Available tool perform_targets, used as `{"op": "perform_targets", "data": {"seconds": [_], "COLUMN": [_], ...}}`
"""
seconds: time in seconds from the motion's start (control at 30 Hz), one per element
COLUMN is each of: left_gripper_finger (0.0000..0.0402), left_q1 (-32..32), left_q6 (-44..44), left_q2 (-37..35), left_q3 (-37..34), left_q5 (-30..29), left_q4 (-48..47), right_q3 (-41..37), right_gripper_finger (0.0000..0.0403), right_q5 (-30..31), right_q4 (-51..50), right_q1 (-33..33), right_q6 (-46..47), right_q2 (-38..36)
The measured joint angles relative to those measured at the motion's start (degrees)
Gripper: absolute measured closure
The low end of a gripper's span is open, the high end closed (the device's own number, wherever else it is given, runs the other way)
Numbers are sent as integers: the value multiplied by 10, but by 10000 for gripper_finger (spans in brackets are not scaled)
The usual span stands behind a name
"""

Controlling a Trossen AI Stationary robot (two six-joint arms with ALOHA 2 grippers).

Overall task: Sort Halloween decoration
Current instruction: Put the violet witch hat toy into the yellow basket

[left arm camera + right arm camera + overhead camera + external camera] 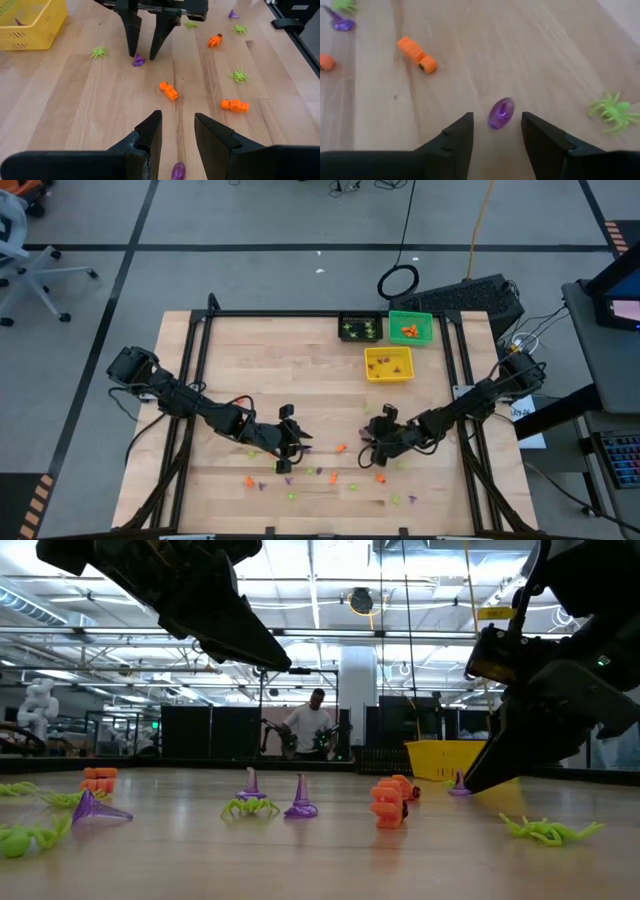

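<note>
Hovering low over the table [230, 350], the right end effector [496, 131] has its two dark fingers parted, and a small purple trinket [500, 112] lies on the wood just ahead of the gap, untouched. An orange piece [417, 54] and a light-green spider [615, 111] lie farther out on either side of it.

The left end effector [176, 131] faces it from the opposite side of the table, its fingers also apart with nothing between them; another purple trinket [178, 170] lies on the wood close beneath its tips.

Between and around both arms, the Halloween decoration [330, 473] is scattered loose over the near half of the table: orange, purple and green pieces. At the far edge stand a black bin [360, 328], a green bin [411, 327] and a yellow bin [389, 363], each holding a few pieces.

A person [309, 725] stands in the room beyond.
</note>
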Motion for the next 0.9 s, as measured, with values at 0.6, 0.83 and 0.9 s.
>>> {"op": "perform_targets", "data": {"seconds": [0.6, 0.83, 0.9], "left_gripper_finger": [288, 288, 288], "left_q1": [0, 0, 0], "left_q6": [0, 0, 0], "left_q2": [0, 0, 0], "left_q3": [0, 0, 0], "left_q5": [0, 0, 0], "left_q4": [-1, -1, -1], "right_q3": [1, 1, 1], "right_gripper_finger": [393, 400, 400], "right_q5": [16, 12, 11], "right_q4": [31, 26, 24], "right_q1": [-1, -2, -1], "right_q6": [-47, -62, -65], "right_q2": [22, 14, 5]}}
